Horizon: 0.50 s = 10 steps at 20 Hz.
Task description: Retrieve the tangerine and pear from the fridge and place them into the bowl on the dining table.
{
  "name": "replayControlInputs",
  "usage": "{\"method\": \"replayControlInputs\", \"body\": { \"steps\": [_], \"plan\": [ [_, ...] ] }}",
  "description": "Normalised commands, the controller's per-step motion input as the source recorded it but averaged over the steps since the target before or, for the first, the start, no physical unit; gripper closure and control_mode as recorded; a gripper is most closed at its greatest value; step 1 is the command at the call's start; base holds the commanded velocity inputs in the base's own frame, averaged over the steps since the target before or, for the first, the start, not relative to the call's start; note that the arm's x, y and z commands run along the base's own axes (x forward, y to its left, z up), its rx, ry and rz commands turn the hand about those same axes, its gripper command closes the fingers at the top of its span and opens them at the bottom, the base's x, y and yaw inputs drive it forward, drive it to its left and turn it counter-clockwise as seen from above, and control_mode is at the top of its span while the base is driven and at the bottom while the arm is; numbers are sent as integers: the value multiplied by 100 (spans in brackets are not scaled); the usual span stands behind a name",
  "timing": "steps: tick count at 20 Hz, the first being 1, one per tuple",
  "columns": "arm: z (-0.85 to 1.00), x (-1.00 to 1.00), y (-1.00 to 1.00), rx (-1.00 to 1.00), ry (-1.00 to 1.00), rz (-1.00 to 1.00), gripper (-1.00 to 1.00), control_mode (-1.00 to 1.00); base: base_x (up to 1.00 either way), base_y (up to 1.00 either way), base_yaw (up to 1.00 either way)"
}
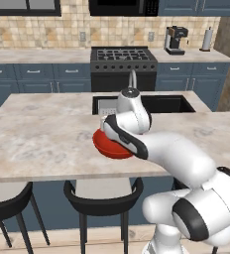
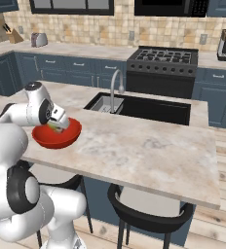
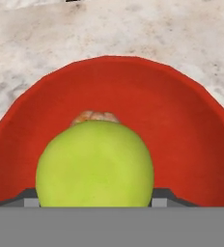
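The red bowl sits on the beige dining table near its front edge. My gripper hangs just over the bowl, shut on the yellow-green pear, whose sides meet both fingers. The pear is within the bowl's rim; I cannot tell whether it touches the bottom. Behind it, the orange-brown tangerine lies in the bowl, mostly hidden by the pear. The fridge is out of view.
Black stools stand under the table's front edge. Beyond the table, a sink with a faucet is set in the far counter. Further back stand a stove and a coffee machine.
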Motion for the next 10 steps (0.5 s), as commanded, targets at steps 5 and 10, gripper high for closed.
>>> {"method": "replayControlInputs", "body": {
  "steps": [5, 10],
  "plan": [
    [-9, -19, 0, 0, 1, -6, -100, -100, 0, 0, 0],
    [-16, 0, -2, 0, 3, -5, -100, -100, 0, 0, 0]
  ]
}}
